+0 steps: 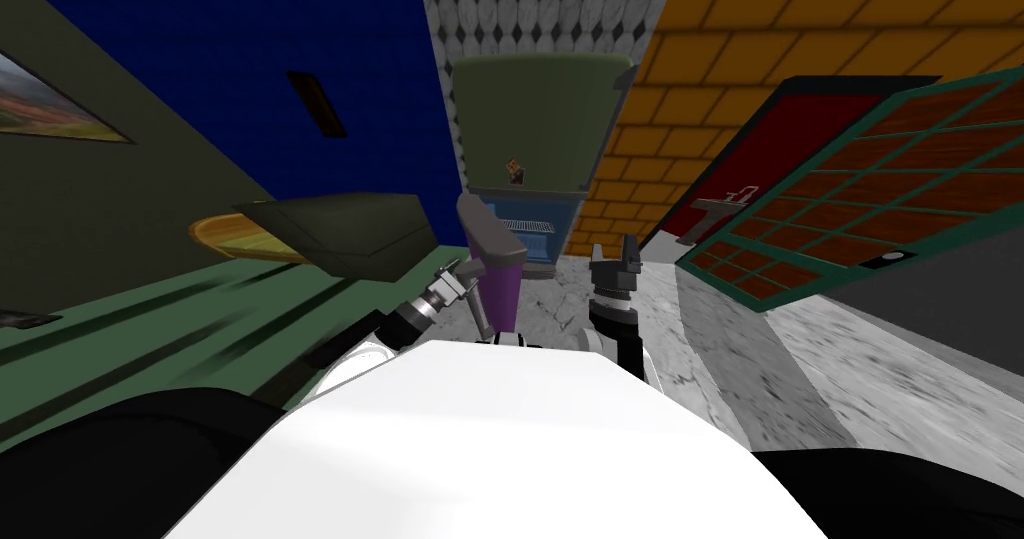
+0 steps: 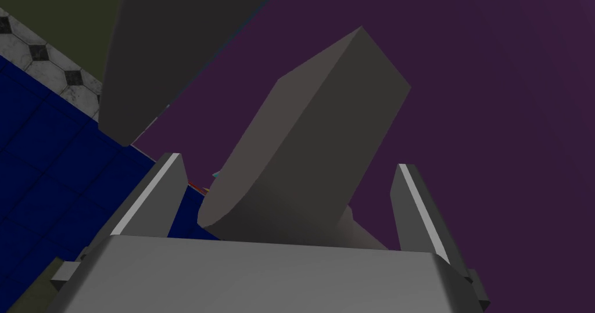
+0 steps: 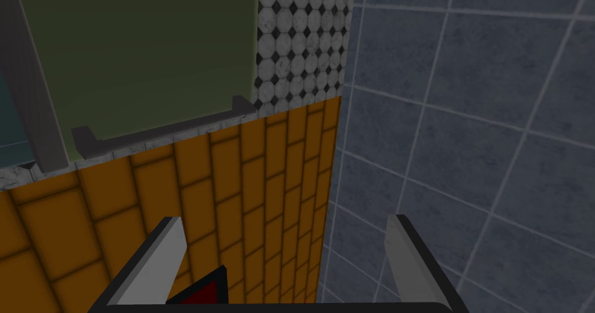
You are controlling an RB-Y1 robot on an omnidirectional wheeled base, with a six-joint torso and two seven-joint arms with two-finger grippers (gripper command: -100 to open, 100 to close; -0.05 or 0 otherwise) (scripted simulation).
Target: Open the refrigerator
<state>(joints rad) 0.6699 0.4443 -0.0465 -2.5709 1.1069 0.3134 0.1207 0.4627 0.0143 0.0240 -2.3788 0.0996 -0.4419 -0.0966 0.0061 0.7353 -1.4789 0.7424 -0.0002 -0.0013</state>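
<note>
The left gripper (image 2: 289,161) is released. Its fingers (image 2: 151,199) spread either side of the grey handle (image 2: 314,141) without pressing it, and the purple door (image 2: 494,94) of the refrigerator (image 1: 540,123) lies just beyond. The right gripper (image 3: 286,218) is off to the side, also spread and holding nothing. The likely risk is pulling before the fingers clamp — the handle would slip out and the door would not follow. The handle sits skewed across the gap, so a closing finger may catch its corner.
</note>
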